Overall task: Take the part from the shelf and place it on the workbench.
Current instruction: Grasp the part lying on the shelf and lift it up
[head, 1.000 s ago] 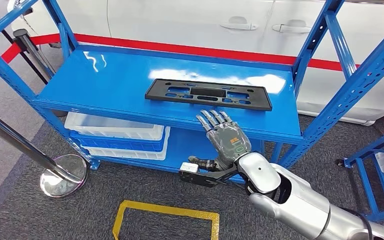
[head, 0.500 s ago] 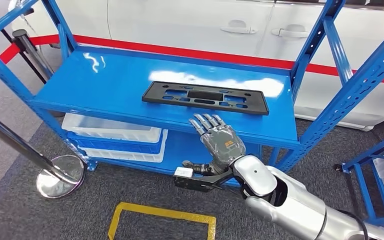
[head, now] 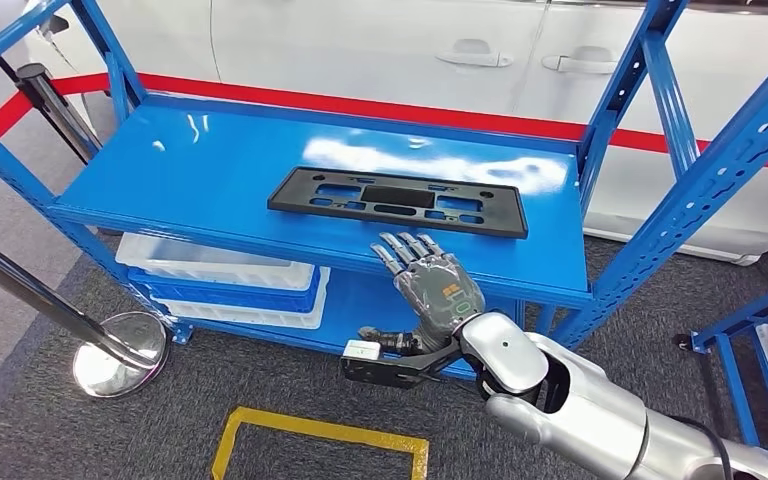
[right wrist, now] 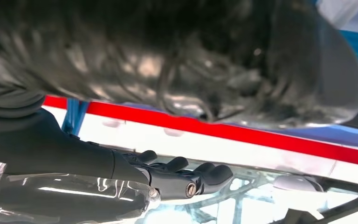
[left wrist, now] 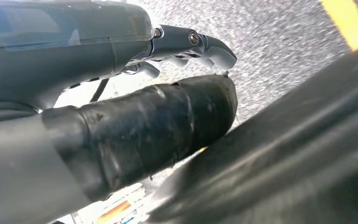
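Note:
The part [head: 397,201], a flat black rectangular frame with cut-outs, lies on the top board of the blue shelf [head: 190,170], towards its right half. My right hand [head: 432,283] is open, back upward and fingers stretched forward. Its fingertips reach just over the shelf's front edge, a little short of the part and not touching it. In the right wrist view the right hand [right wrist: 168,179] has its fingers straight and nothing in them. My left hand [left wrist: 121,93] hangs over grey carpet, fingers apart and empty.
White bins [head: 220,270] are stacked on the lower board. A blue upright [head: 700,175] rises to the right of the part. A chrome stanchion base [head: 120,352] and a yellow tape outline [head: 315,440] are on the carpet. A white car [head: 380,45] stands behind, another blue rack [head: 760,340] at right.
The whole picture has shifted a little, so the camera moved. My right hand keeps about the same place at the shelf's front edge, just short of the part.

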{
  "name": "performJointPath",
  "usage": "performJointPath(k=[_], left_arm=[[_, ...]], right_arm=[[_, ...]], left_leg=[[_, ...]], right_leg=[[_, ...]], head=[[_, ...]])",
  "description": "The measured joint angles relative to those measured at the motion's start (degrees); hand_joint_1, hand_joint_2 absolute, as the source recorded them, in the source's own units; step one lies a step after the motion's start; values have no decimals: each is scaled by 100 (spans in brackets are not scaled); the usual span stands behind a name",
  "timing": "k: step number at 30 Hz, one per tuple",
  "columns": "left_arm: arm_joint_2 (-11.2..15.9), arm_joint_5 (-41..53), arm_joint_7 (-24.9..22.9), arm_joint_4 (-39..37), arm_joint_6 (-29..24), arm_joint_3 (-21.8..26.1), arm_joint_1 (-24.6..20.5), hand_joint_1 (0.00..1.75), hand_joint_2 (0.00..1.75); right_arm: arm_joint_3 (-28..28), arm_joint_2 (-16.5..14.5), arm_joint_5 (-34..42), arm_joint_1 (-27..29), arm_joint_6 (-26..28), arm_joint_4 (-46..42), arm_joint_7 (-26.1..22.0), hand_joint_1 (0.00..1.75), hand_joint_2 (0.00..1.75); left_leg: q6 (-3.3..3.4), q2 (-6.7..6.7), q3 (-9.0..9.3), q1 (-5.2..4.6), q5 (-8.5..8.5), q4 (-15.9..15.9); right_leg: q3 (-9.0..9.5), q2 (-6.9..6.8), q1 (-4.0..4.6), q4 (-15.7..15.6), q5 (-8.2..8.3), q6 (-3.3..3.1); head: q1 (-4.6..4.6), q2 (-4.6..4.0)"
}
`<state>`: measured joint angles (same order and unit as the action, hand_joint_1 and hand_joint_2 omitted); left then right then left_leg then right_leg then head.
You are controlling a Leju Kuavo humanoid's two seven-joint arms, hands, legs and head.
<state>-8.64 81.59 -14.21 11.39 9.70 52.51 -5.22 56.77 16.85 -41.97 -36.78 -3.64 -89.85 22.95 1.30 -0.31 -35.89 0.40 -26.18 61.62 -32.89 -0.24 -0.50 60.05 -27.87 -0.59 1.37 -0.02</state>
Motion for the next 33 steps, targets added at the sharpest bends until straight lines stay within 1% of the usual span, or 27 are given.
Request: performJointPath(k=[1, 3, 4, 5, 6, 7, 9, 10, 11, 12, 14, 15, 16, 18, 20, 21, 22, 24, 25, 26, 27, 28, 29, 30, 31, 32, 33], left_arm=[[4, 0, 2, -2, 2, -2, -7, 0, 0], [8, 1, 5, -4, 7, -8, -16, 0, 0], [8, 1, 5, -5, 10, -12, -13, 0, 0], [8, 2, 5, -5, 14, -19, -7, 0, 0], [6, 3, 4, -6, 16, -28, -2, 0, 0], [4, 4, 3, -7, 17, -41, -1, 0, 0], [2, 4, 1, -9, 18, -69, -5, 0, 0], [1, 4, 0, -10, 18, -79, -7, 0, 0], [1, 5, 0, -11, 18, -87, -7, 0, 0], [1, 5, -1, -11, 18, -92, -6, 0, 0], [-3, 7, -2, -14, 21, -98, 1, 0, 0], [-8, 7, 1, -17, 25, -102, -1, 0, 0], [-13, 8, 6, -21, 28, -106, -3, 0, 0], [-19, 9, 23, -27, 32, -119, -11, 0, 0], [-12, 9, 37, -27, 32, -138, -17, 0, 0], [-8, 9, 42, -27, 31, -149, -20, 0, 0], [-3, 9, 51, -28, 30, -161, -23, 0, 0], [0, 9, 80, -28, 25, -185, -21, 0, 0], [2, 9, 93, -28, 20, -195, -19, 0, 0], [4, 9, 101, -28, 16, -202, -15, 0, 0], [8, 9, 101, -28, 13, -207, -9, 0, 0], [11, 9, 98, -27, 12, -210, -3, 0, 0], [15, 9, 95, -27, 13, -215, 2, 0, 0], [18, 9, 93, -28, 19, -220, 2, 0, 0], [20, 9, 94, -28, 25, -226, 0, 0, 0], [21, 9, 96, -29, 32, -230, -3, 0, 0], [21, 9, 98, -29, 38, -233, -4, 0, 0]], right_arm=[[4, -9, 8, -2, 1, 2, -4, 0, 175], [12, -32, 38, -4, 3, 6, -11, 0, 175], [13, -48, 58, -6, 5, 9, -14, 0, 175], [13, -64, 77, -9, 9, 14, -16, 0, 175], [13, -84, 89, -14, 11, 21, -19, 0, 175], [15, -98, 96, -14, 14, 30, -20, 0, 175], [27, -132, 100, -8, 16, 57, -22, 0, 175], [35, -146, 101, -2, 16, 74, -23, 0, 175], [41, -160, 102, 3, 17, 91, -24, 0, 175], [44, -170, 102, 5, 17, 106, -24, 0, 175], [45, -188, 107, 1, 21, 132, -28, 0, 175], [46, -203, 118, -5, 25, 146, -33, 0, 175], [48, -220, 132, -16, 33, 163, -44, 0, 175], [50, -281, 167, -36, 70, 219, -71, 0, 175], [50, -361, 182, -49, 136, 296, -96, 0, 175], [51, -409, 186, -64, 175, 348, -108, 0, 175], [52, -457, 190, -85, 212, 413, -122, 0, 175], [64, -549, 197, -134, 258, 590, -149, 0, 175], [72, -584, 199, -151, 266, 693, -158, 0, 175], [80, -615, 199, -162, 273, 793, -161, 0, 175], [86, -641, 199, -172, 286, 885, -162, 0, 175], [89, -666, 199, -183, 307, 967, -162, 0, 175], [89, -689, 198, -194, 333, 1041, -162, 0, 175], [89, -706, 197, -207, 362, 1115, -161, 0, 175], [89, -721, 194, -216, 387, 1183, -158, 0, 175], [89, -731, 190, -221, 408, 1243, -154, 0, 175], [89, -738, 185, -224, 425, 1300, -147, 0, 175]], left_leg=[[33, 15, 67, -25, 32, -164], [49, 11, 107, -43, 3, -259], [51, 6, 122, -25, 11, -292], [56, 0, 152, -8, 21, -336], [69, -2, 186, 9, 31, -379], [83, -3, 215, 24, 37, -410], [116, -11, 233, 17, 24, -417], [124, -20, 240, 14, 12, -414], [126, -33, 255, 12, -4, -410], [124, -49, 282, 11, -24, -406], [105, -82, 352, 9, -80, -397], [86, -93, 370, -1, -106, -383], [62, -102, 367, -6, -122, -371], [7, -107, 343, -16, -129, -370], [-51, -99, 345, -25, -163, -359], [-83, -87, 305, -27, -230, -257], [-115, -77, 199, -24, -342, -39], [-175, -59, -194, 4, -629, 665], [-199, -55, -392, 16, -713, 981], [-218, -49, -512, 26, -697, 1130], [-230, -41, -524, 35, -572, 1069], [-235, -30, -425, 44, -356, 799], [-237, -18, -265, 50, -144, 415], [-228, -11, -105, 41, -3, 68], [-209, -9, 7, 31, 70, -170], [-187, -11, 59, 19, 69, -284], [-156, -17, 69, 5, 49, -295]], right_leg=[[5, -6, 5, -11, -5, 22], [5, -18, 3, -44, 2, 71], [10, -26, 5, -51, -8, 100], [4, -25, 5, -20, -39, 124], [-45, -20, 7, 98, -117, 147], [-163, -9, 4, 340, -245, 163], [-553, 7, -3, 1053, -538, 183], [-736, 10, -5, 1342, -601, 191], [-838, 10, -6, 1456, -554, 194], [-827, 10, -5, 1348, -390, 189], [-548, 21, 4, 661, 81, 138], [-391, 30, 18, 321, 242, 102], [-282, 36, 33, 82, 305, 64], [-222, 42, 55, -62, 267, 18], [-190, 40, 16, -124, 255, -13], [-160, 35, -9, -155, 256, -34], [-132, 26, -32, -180, 253, -56], [-105, 3, -36, -186, 231, -92], [-100, -7, -36, -180, 218, -99], [-93, -13, -38, -171, 202, -98], [-85, -14, -44, -156, 183, -89], [-73, -10, -52, -136, 160, -73], [-58, -7, -60, -113, 130, -51], [-52, -3, -56, -89, 103, -24], [-51, -1, -50, -76, 85, 5], [-53, 0, -42, -69, 75, 30], [-54, 0, -30, -78, 75, 52]], head=[[0, 0], [1, 0], [-1, 0], [-6, 0], [-8, 0], [-14, 0], [-18, 0], [-17, 0], [-17, 0], [-16, 0], [-16, 0], [-15, 0], [-20, 0], [-28, 0], [-32, 0], [-23, 0], [-14, 0], [4, 0], [3, 0], [3, 0], [3, 0], [4, 0], [4, 0], [8, 0], [10, 0], [7, 0], [6, 0]])
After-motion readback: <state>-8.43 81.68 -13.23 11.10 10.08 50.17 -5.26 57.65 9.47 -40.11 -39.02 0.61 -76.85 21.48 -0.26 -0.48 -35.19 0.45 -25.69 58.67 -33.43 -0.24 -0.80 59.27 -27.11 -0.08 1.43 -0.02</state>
